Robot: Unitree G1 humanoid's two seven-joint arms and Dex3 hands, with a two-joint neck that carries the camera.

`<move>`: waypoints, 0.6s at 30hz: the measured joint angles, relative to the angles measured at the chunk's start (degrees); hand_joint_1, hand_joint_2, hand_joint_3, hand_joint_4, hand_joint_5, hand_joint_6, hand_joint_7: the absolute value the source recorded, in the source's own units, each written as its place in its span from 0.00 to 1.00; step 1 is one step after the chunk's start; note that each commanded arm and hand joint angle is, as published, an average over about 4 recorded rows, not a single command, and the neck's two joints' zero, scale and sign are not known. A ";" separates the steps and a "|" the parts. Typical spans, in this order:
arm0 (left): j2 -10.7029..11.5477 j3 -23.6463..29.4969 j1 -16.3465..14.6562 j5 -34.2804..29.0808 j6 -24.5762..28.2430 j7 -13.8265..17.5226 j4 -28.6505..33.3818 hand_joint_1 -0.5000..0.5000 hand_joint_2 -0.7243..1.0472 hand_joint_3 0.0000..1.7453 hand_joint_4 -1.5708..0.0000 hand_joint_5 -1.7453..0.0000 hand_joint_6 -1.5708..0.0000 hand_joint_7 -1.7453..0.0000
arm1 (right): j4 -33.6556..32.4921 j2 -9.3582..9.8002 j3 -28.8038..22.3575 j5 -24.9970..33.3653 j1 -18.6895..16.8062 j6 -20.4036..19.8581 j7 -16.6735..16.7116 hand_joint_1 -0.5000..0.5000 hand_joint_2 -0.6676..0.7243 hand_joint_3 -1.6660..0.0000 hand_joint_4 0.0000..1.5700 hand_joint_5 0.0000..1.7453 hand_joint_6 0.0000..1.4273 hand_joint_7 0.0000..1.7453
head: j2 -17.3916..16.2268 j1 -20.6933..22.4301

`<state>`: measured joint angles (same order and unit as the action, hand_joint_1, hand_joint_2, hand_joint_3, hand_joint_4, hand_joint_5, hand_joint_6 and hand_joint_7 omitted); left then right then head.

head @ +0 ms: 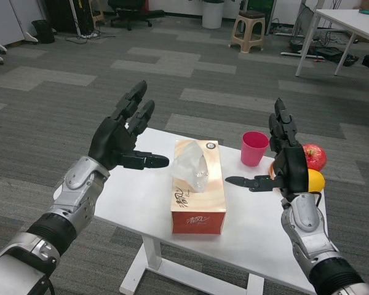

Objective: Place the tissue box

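White table (135,212): orange tissue box (198,187), perhaps plastic-topped, between spread left robot hand (120,138), right robot hand (281,163).

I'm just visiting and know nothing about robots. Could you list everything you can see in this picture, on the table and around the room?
orange cardboard tissue box: one, orange, middle of the table, white tissue poking out on top
pink plastic cup: one, pink, upright, far side of the table
red apple: one, red, far right of the table
round yellow-orange fruit: one, just in front of the apple
white table: one, white
beige plastic stool: one, on the floor beyond
white bin: one, at the back
second white table: one, top right
left hand: black, open, raised left of the box
right hand: black, open, raised right of the box
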<state>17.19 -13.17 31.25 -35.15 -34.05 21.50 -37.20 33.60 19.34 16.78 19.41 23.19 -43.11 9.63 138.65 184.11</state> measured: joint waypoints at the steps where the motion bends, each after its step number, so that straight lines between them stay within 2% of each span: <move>1: -0.06 -0.10 0.00 0.01 0.00 0.00 0.00 1.00 0.70 0.00 1.00 1.00 1.00 1.00 | -0.03 0.04 0.09 0.00 0.00 -0.02 0.11 0.17 0.45 0.86 0.00 0.00 0.00 0.00 | 0.11 -0.03; 18: -0.10 -0.39 -0.01 0.11 0.00 0.00 0.00 1.00 0.70 0.00 1.00 1.00 1.00 1.00 | 0.44 0.33 2.48 0.00 0.01 -0.20 1.15 0.12 0.45 0.86 0.00 0.00 0.00 0.00 | 0.79 0.34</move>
<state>17.09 -13.55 31.24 -35.03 -34.05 21.50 -37.20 34.05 19.67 19.25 19.41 23.20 -43.32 10.78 139.44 184.45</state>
